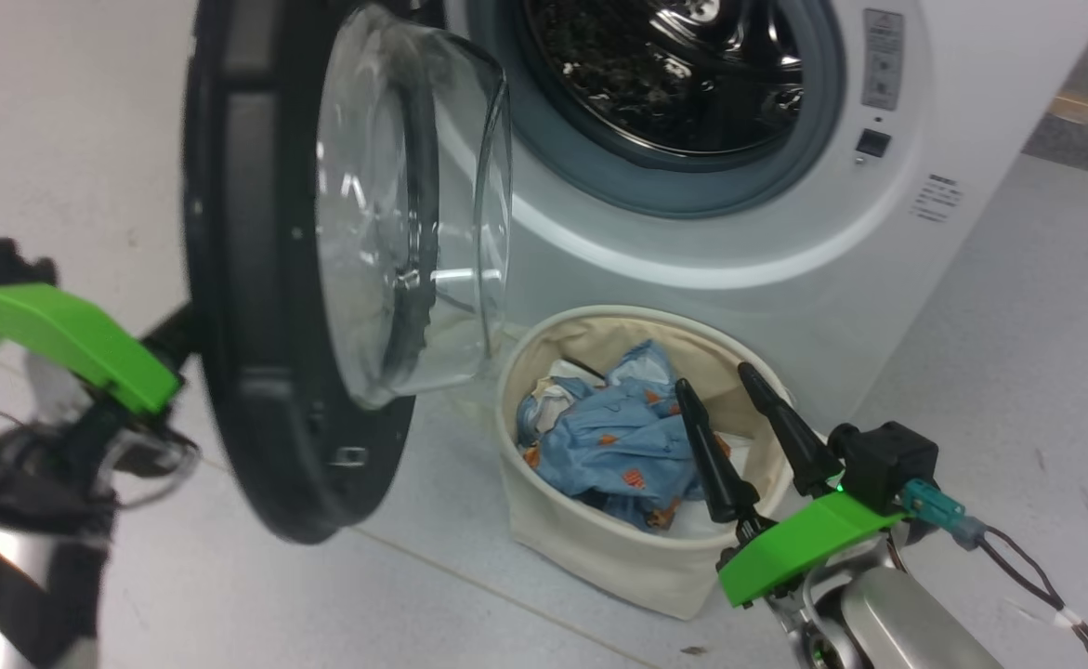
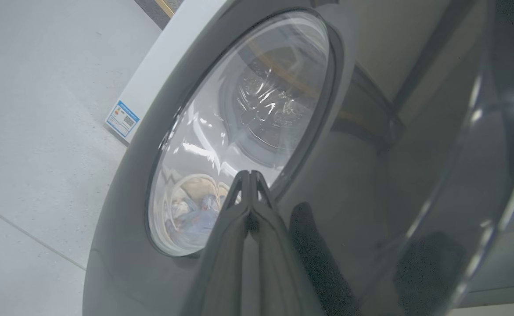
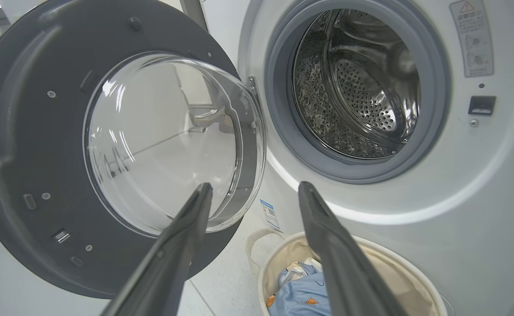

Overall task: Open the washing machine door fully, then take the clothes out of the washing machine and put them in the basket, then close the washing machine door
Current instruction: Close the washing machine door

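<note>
Door [image 1: 237, 279] open at 9 o'clock of washing machine [image 1: 878, 297] drum [image 1: 674, 84]; clothes [image 1: 609, 437] in basket [image 1: 599, 548] at 6. Left jaws closed, at door's outer face; right jaws open, empty. Door likely rigid, glossy, slippery: push rim, not glass.

Above and to the right of the right gripper [image 3: 255, 185], past its fingertips, the washing machine [image 3: 458, 184] front carries a grey label [image 3: 472, 37] headed by a red warning triangle with an exclamation mark. Its pictograms and lines of print are too small to read. Between the two fingers, low on the machine, sits a blue-edged sticker [image 3: 269, 214] with a square code, its print also illegible.
</note>
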